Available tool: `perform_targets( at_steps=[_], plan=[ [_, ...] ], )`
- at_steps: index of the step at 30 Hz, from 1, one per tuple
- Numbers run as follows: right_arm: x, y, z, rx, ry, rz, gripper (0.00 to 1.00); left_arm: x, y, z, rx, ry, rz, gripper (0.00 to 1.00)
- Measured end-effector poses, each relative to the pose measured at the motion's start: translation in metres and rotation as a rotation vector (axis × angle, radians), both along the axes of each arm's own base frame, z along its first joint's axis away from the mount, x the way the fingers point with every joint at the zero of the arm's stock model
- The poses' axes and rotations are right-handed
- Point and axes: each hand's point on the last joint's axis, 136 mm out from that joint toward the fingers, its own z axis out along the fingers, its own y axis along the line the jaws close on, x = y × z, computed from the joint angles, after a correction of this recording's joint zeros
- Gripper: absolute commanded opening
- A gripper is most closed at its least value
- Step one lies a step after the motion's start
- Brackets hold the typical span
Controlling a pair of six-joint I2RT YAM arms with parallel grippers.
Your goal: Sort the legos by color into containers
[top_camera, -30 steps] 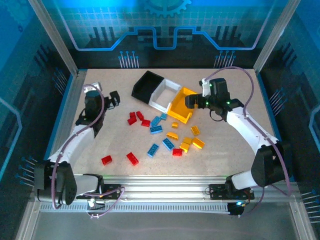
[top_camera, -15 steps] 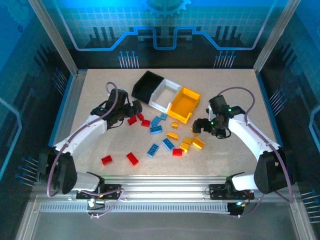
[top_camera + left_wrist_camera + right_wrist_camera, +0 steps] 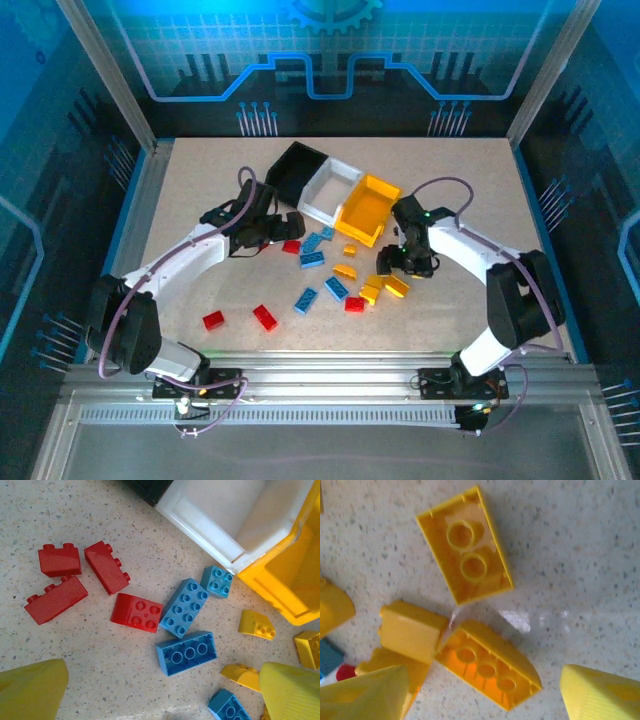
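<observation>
The three joined bins lie tilted at the back: black [image 3: 297,172], white [image 3: 330,190], yellow [image 3: 368,208]. My left gripper [image 3: 287,230] hovers open over the red cluster. In its wrist view the left gripper [image 3: 160,697] has bare table between its yellow fingers [image 3: 30,690]. Just beyond lie an upturned blue brick [image 3: 186,652] and a red brick [image 3: 136,612]. My right gripper [image 3: 395,264] hangs low over the yellow bricks. This right gripper [image 3: 482,697] is open, with an upturned curved yellow brick [image 3: 490,667] lying between its fingers. A yellow block [image 3: 412,632] touches that brick.
Two red bricks [image 3: 213,320] [image 3: 265,317] lie apart near the front left. Blue bricks [image 3: 306,299] and a red one [image 3: 354,304] sit mid-table. The white bin's corner [image 3: 235,560] and the yellow bin's wall [image 3: 280,590] stand close to the blue bricks. Another upturned yellow brick [image 3: 465,552] lies further out.
The left arm has swung right from the table's left side to the red bricks beside the bins. The right arm has come down from the yellow bin to the yellow bricks.
</observation>
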Motion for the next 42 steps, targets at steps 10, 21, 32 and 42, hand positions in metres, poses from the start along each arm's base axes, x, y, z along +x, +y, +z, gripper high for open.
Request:
perform_targets(
  at_steps=[10, 21, 32, 42],
  plan=[
    [0.042, 0.013, -0.013, -0.075, -0.041, 0.042, 0.67, -0.01, 0.001, 0.003, -0.008, 0.036, -0.042, 0.99],
    [0.047, 0.005, -0.031, -0.137, -0.022, 0.041, 0.59, -0.012, 0.017, 0.023, -0.06, 0.014, -0.005, 0.99],
    [0.057, 0.0, -0.039, -0.154, -0.045, 0.034, 0.43, -0.016, 0.017, 0.022, -0.073, 0.036, 0.013, 0.99],
    [0.048, -0.018, -0.037, -0.114, -0.044, -0.037, 0.34, -0.029, 0.022, 0.017, -0.098, 0.059, 0.058, 0.99]
  ],
)
